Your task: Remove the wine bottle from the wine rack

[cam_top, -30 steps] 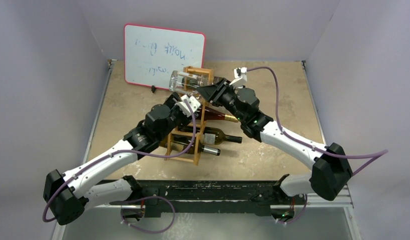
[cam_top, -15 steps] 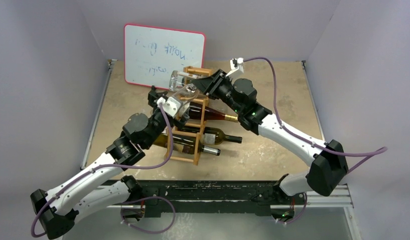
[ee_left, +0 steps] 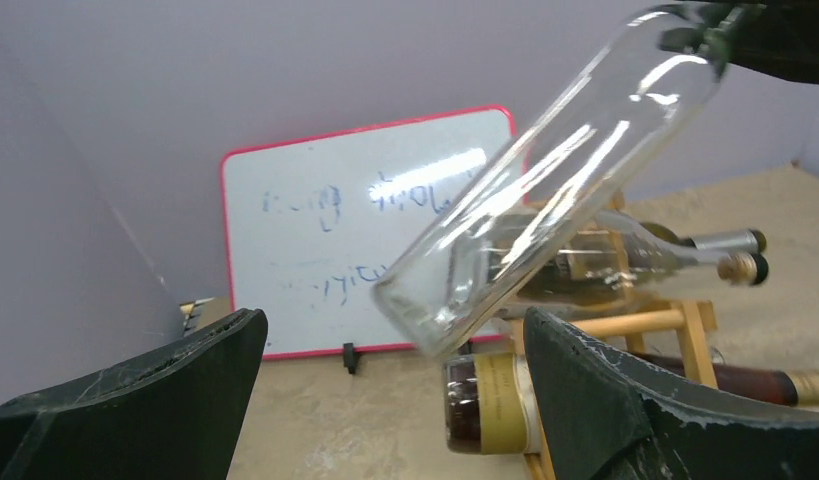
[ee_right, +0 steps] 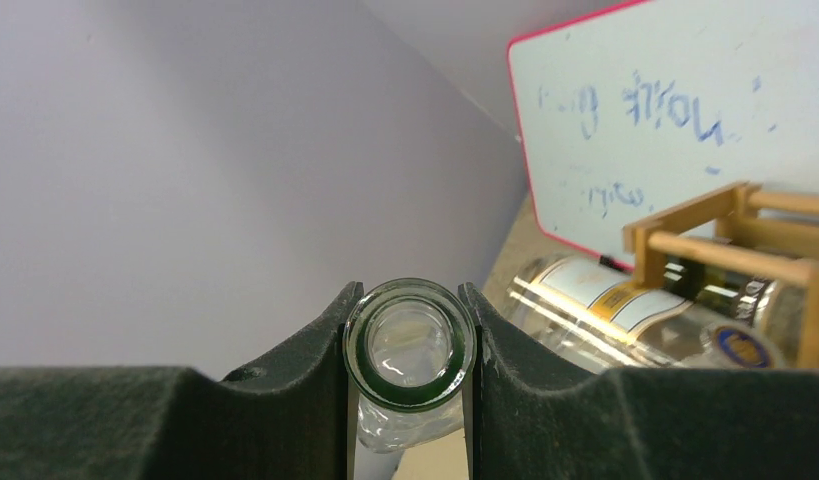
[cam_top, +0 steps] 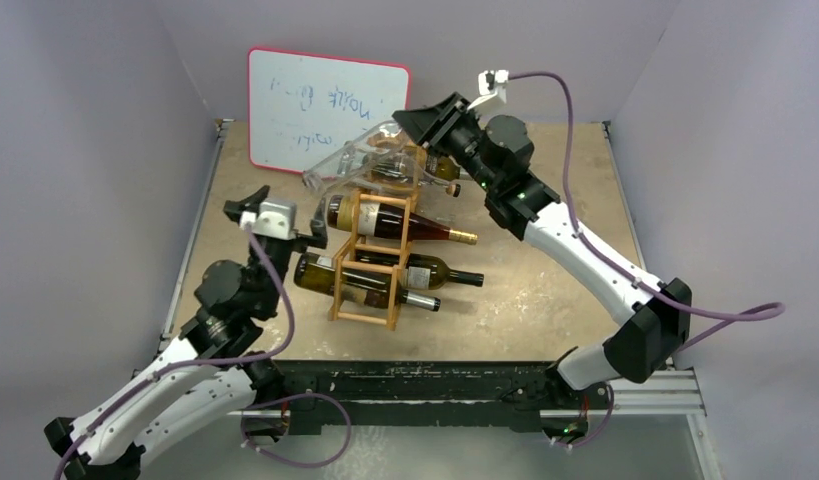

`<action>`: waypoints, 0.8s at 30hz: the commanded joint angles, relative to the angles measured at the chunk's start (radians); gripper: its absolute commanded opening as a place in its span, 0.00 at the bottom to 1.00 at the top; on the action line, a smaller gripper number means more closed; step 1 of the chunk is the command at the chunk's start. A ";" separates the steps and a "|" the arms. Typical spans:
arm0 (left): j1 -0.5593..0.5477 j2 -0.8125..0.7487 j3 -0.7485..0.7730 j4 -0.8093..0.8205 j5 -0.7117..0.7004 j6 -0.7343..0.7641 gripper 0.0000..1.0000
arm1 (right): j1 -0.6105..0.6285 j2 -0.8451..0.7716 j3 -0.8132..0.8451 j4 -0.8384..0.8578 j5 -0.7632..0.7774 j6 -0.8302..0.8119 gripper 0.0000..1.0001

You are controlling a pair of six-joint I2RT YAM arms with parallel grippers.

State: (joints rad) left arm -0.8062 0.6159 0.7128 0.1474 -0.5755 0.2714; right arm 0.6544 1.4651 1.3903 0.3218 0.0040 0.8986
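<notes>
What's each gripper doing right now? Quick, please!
Left gripper: open, holding nothing.
Right gripper: closed on the neck of the clear bottle.

Whiteboard [cam_top: 328,112]: red-edged, upper left of centre in top view, standing at back wall; faint blue handwriting on face; small black foot [cam_top: 307,178] at lower edge

Tabletop [cam_top: 555,300]: tan, scuffed

Frame centre, lying flat, necks toward right: gold-capped bottle [cam_top: 400,224], black-capped bottle [cam_top: 440,273], silver-capped bottle [cam_top: 360,285]
</notes>
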 commanded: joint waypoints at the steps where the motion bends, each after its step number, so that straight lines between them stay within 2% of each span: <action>1: -0.002 -0.061 -0.033 0.112 -0.124 0.009 1.00 | -0.087 -0.073 0.104 0.040 -0.030 0.008 0.00; 4: -0.002 -0.046 -0.030 0.115 -0.125 0.017 1.00 | -0.141 -0.132 0.121 -0.007 -0.032 -0.023 0.00; 9: -0.002 0.014 -0.009 0.084 -0.087 -0.004 1.00 | -0.249 -0.257 0.170 -0.190 0.040 -0.141 0.00; 11: -0.002 0.030 -0.003 0.075 -0.061 -0.017 1.00 | -0.285 -0.306 0.196 -0.267 0.111 -0.216 0.00; 16: -0.002 0.060 0.010 0.057 0.001 -0.035 1.00 | -0.289 -0.382 0.272 -0.451 0.376 -0.406 0.00; 20: -0.002 0.067 0.023 0.042 0.009 -0.050 1.00 | -0.289 -0.413 0.250 -0.501 0.512 -0.512 0.00; 24: -0.002 0.066 0.027 0.038 0.041 -0.062 1.00 | -0.289 -0.393 0.209 -0.533 0.579 -0.547 0.00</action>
State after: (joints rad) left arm -0.8059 0.6899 0.6899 0.1631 -0.5793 0.2432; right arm 0.3614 1.0260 1.6211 -0.2066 0.4438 0.4343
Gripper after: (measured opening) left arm 0.997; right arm 0.362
